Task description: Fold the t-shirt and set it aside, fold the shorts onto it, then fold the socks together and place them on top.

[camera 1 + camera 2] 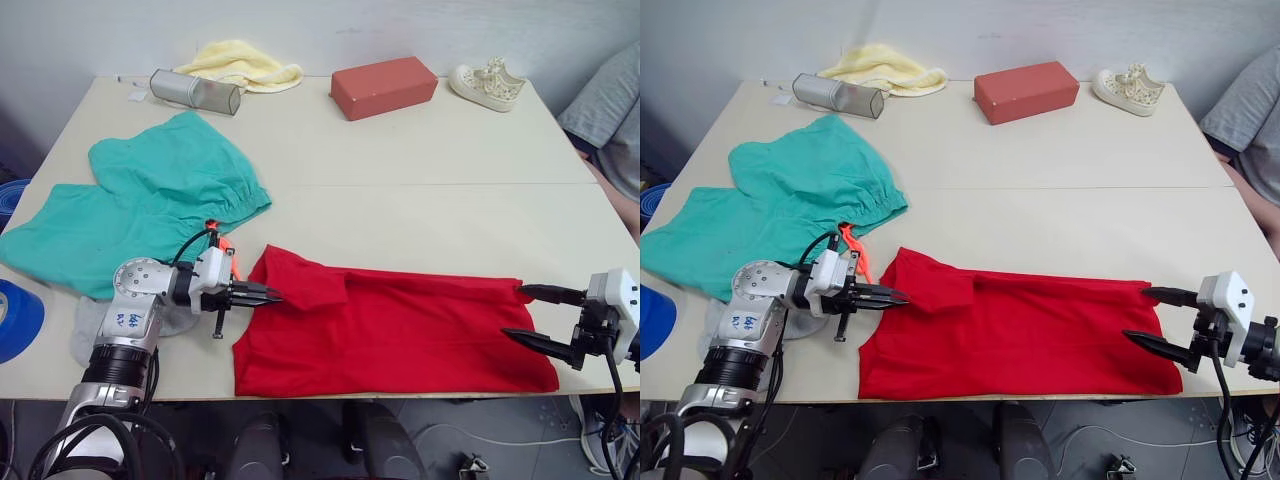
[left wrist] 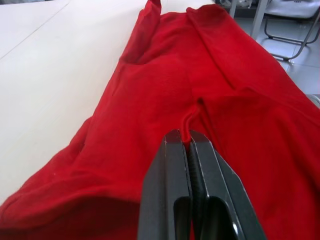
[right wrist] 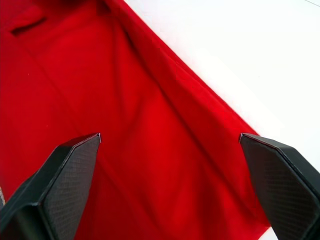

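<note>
Pale table point(image 1: 420, 200) bears t-shirt point(image 1: 400, 335), shorts point(image 1: 140, 205), socks point(image 1: 90, 325), block point(image 1: 384, 86), sneaker point(image 1: 488, 84).

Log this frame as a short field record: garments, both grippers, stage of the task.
t-shirt: lying long and narrow along the table's near edge
left gripper: jaws shut on a pinch of the t-shirt's left end
right gripper: jaws open, straddling the t-shirt's right end
shorts: spread flat at the left, unfolded
socks: grey, beside the left arm, partly hidden
stage: t-shirt fold under way
</note>
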{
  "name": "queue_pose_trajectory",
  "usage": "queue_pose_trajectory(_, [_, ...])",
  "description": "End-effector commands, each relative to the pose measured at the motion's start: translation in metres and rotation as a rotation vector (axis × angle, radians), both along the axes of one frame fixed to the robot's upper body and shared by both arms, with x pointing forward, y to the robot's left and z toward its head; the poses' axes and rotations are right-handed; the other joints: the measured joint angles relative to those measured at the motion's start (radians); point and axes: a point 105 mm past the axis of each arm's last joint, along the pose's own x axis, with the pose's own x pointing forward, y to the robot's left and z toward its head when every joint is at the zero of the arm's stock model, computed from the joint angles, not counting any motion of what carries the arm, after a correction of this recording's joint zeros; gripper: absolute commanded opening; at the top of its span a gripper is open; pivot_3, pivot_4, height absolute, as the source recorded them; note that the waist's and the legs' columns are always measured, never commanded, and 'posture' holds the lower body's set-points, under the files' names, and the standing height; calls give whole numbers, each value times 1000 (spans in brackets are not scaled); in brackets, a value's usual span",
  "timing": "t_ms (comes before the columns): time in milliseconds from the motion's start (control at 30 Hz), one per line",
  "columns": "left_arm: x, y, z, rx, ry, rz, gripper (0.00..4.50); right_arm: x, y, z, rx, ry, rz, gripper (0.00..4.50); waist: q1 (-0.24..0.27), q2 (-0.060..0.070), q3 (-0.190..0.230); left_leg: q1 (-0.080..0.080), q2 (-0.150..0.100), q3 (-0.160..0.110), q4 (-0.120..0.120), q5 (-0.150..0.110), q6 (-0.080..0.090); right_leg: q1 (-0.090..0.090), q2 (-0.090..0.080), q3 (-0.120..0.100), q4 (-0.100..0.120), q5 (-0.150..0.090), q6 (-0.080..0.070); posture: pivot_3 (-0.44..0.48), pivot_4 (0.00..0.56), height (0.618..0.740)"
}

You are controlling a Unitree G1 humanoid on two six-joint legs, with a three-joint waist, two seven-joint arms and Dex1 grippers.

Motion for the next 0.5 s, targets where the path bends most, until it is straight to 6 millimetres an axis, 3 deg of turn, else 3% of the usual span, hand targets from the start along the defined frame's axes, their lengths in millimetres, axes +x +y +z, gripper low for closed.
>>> queue_pose_trajectory(33, [-9, 3, 7, -6, -4, -27, 19, -1, -5, 7, -6, -35, -17, 4500, -1, 0, 0, 0, 0, 0, 0, 0, 0, 0, 0, 0, 0, 0, 0, 0, 150, 740])
queue_pose_trajectory(267, [-18, -2, -3, 20, 75, -36, 19, -1, -6, 4, -11, -26, -21, 4500, 0, 0, 0, 0, 0, 0, 0, -1, 2, 0, -1, 0, 0, 0, 0, 0, 150, 740])
queue_pose_trajectory(400, [-13, -4, -2, 19, 67, 8, 951, 1, -4, 4, -14, -34, -27, 4500, 0, 0, 0, 0, 0, -1, 0, -2, 4, 0, -1, -1, 0, 0, 0, 0, 150, 740])
queue_pose_trajectory(500, [-17, 7, 13, -8, 65, 7, 1863, 4, 1, 17, 58, -39, -41, 4500, -1, 0, 0, 0, 0, -1, 0, -2, 4, 0, -1, -1, 0, 0, 0, 0, 150, 740])
